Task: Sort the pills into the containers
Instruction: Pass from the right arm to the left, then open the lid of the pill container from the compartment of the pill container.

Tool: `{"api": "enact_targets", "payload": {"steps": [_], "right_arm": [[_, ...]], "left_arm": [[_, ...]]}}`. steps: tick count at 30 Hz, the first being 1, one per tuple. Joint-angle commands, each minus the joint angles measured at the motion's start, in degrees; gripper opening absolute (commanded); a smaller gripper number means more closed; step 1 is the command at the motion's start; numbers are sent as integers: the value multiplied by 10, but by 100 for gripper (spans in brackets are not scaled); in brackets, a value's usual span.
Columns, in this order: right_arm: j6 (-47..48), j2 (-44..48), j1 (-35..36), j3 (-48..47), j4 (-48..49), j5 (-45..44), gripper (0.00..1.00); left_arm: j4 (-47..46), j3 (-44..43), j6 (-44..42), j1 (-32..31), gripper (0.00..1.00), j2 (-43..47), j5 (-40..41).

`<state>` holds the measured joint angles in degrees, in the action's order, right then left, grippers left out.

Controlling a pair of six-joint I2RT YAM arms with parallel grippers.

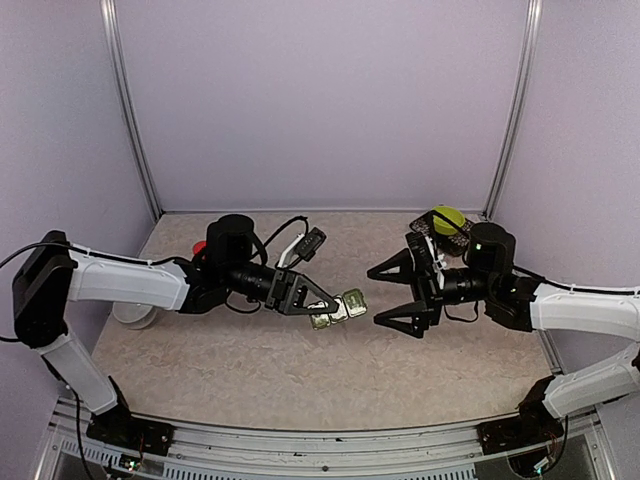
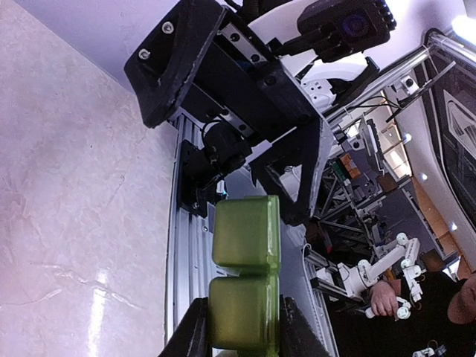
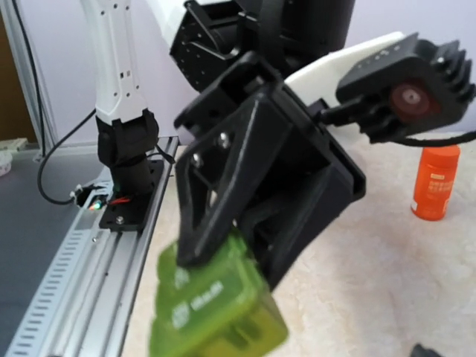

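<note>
My left gripper (image 1: 325, 303) is shut on the containers (image 1: 338, 308), a green strip of joined square lidded compartments, and holds it above the table's middle. In the left wrist view the strip (image 2: 245, 275) sticks out from between my fingers (image 2: 192, 335). In the right wrist view the strip (image 3: 212, 312) shows pale marks on its lids, with the left gripper's black fingers (image 3: 216, 216) clamped on it. My right gripper (image 1: 377, 297) is open wide and empty, facing the strip from a short gap to its right. No pills show.
A yellow-green bowl (image 1: 447, 218) sits at the back right beside a dark patterned object (image 1: 428, 228). An orange bottle (image 3: 435, 182) stands at the back left, also showing in the top view (image 1: 200, 250). A white dish (image 1: 135, 315) lies at the left edge.
</note>
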<state>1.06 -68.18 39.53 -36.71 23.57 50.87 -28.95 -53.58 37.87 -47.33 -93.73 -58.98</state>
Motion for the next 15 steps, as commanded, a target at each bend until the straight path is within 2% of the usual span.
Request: {"api": "enact_targets", "payload": {"steps": [1, 7, 11, 15], "right_arm": [[23, -19, -6, 9, 83, 26, 99], [42, -27, 0, 37, 171, 54, 96], [125, -25, 14, 24, 120, 53, 95], [161, -27, 19, 17, 93, 61, 92]], "left_arm": [[-53, 9, 40, 2, 7, -12, -37], [-121, 14, 97, 2, 6, -31, -50], [-190, 25, 153, 2, 4, -47, -61], [-246, 32, 192, 3, 4, -56, -69]]}}
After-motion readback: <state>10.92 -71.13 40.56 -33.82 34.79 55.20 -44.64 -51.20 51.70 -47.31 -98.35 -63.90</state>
